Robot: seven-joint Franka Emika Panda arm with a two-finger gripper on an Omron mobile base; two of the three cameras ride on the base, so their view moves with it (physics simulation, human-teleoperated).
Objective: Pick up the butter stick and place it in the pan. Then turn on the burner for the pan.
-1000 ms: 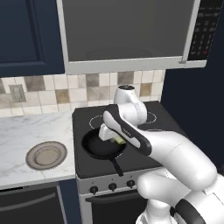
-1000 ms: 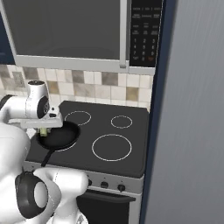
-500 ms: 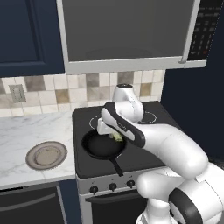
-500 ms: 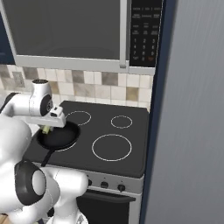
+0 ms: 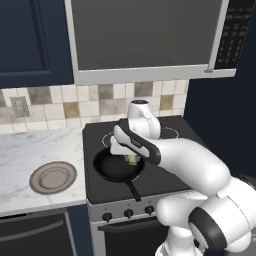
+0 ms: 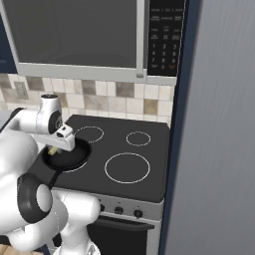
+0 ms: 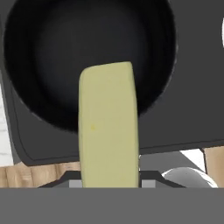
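Note:
The pale yellow butter stick (image 7: pixel 108 127) hangs over the black pan (image 7: pixel 52 52), held from below in the hand view. In the left base view the butter stick (image 5: pixel 133 159) sits under my gripper (image 5: pixel 131 157), just above the right side of the pan (image 5: pixel 111 166) on the stove's front left burner. The pan's handle (image 5: pixel 133 190) points toward the stove front. In the right base view the gripper (image 6: pixel 56 149) is low over the pan (image 6: pixel 74 155), shut on the butter stick (image 6: pixel 53 150). The butter is partly hidden behind its fingertips.
A round grey-brown plate (image 5: pixel 52 176) lies on the marble counter (image 5: pixel 30 150) left of the stove. The black cooktop (image 6: pixel 127 167) has more burners to the right and back. Knobs (image 5: pixel 128 213) line the stove front. A microwave (image 5: pixel 150 35) hangs overhead; a tall grey panel (image 6: pixel 219 149) stands at the right.
The hand with the butter stick has shifted slightly over the pan and the arm's elbow has swung forward. The pan and plate have not moved.

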